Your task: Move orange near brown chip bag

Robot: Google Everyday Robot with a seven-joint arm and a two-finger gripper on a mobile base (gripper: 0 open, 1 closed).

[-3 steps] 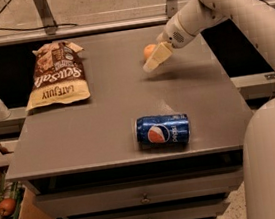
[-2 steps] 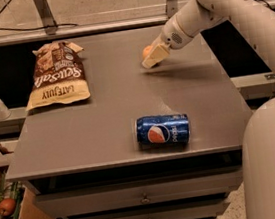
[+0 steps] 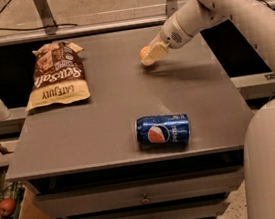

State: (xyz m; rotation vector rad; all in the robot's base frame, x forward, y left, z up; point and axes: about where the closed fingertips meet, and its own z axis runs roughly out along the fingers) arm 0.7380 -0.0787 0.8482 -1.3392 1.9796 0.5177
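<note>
The jaws are shut around the orange (image 3: 143, 52). The gripper (image 3: 149, 56) holds it low over the far part of the gray table (image 3: 111, 100). The white arm (image 3: 200, 10) goes up and to the right from the jaws. The brown chip bag (image 3: 57, 74) lies flat, well apart from the jaws, on the left side of the view. A blue can (image 3: 163, 130) lies on its side toward the near edge.

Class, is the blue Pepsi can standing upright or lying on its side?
On its side: the Pepsi can lies lengthwise on the table, logo showing. The claw is at the orange, farther back.
</note>
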